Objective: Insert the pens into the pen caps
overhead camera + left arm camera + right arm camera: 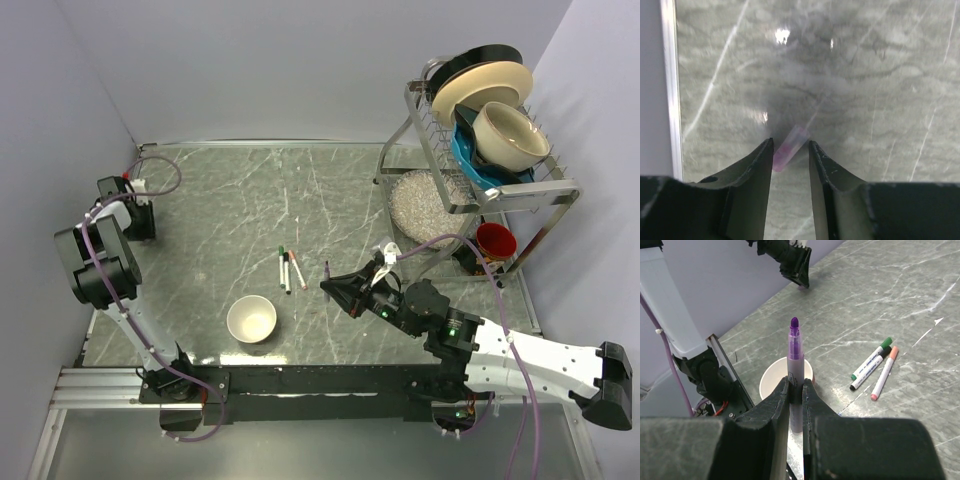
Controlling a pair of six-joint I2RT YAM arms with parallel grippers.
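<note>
Top camera: the right gripper (pixel 328 287) is out over the middle of the table (pixel 220 200). A purple pen (pixel 327 271) sticks out past its tips, with its long axis running toward the far edge. From here the pen is only a thin dark line, so I can't read the grip. Just to its left, three pens (pixel 288 270) lie side by side on the marble, also lengthwise near to far, coloured ends on the far side. A white bowl (pixel 251 319) sits nearer the bases and a dish rack (pixel 560 190) stands far right. The left gripper (pixel 138 215) is at the table's far left edge, and I can't make out its fingers.

Left wrist camera: the picture is blurred. A small pinkish cap (pixel 788 148) lies on the marble between the fingertips, slanting from lower left to upper right. Its lower end runs in beside the left finger (pixel 757 170). The jaws stand a narrow gap apart, one on each side of it. I can't tell whether they press on it.

Right wrist camera: the purple pen stands upright in this view with its bare nib on top, and its lower barrel shows between the fingers (pixel 775 405). The jaws are pinched tight on the barrel. The bowl's rim shows partly behind it. The three pens lie off to the right, parallel and diagonal. The left gripper is cut off at the top edge of the picture.
</note>
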